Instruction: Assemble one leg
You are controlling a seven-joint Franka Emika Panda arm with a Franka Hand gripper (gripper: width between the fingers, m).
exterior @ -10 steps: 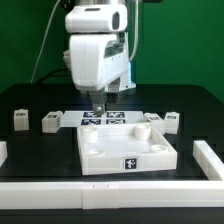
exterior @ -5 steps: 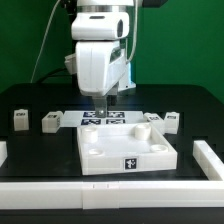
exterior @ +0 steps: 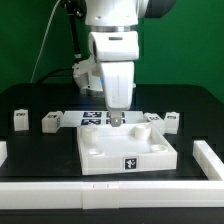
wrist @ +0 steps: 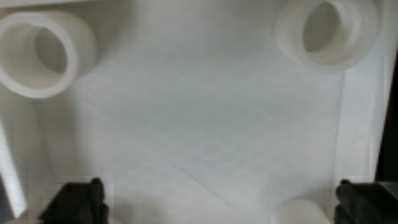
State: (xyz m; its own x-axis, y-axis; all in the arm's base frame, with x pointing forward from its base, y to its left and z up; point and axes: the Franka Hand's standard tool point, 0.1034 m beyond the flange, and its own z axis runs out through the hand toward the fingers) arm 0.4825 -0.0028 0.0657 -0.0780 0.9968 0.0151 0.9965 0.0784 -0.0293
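Note:
Small white legs with tags stand on the black table: two at the exterior view's left (exterior: 19,119) (exterior: 50,121) and two at the right behind the tabletop (exterior: 152,117) (exterior: 170,121). The large white tray-like tabletop (exterior: 100,158) lies in the middle. My gripper (exterior: 116,120) hangs over the tabletop's far edge, open and empty. In the wrist view the gripper (wrist: 221,205) looks down into the tabletop (wrist: 196,120), with two round corner sockets (wrist: 39,55) (wrist: 333,30) ahead and dark fingertips (wrist: 77,200) wide apart. No leg shows in the wrist view.
The marker board (exterior: 95,117) lies behind the tabletop, partly hidden by the arm. White rails line the table's front (exterior: 110,190), the exterior view's right (exterior: 210,160) and its left (exterior: 3,152). A green wall is behind.
The arm has moved toward the exterior view's right, from over the marker board to over the tabletop's far edge. The gripper stays open and empty. The legs have not moved.

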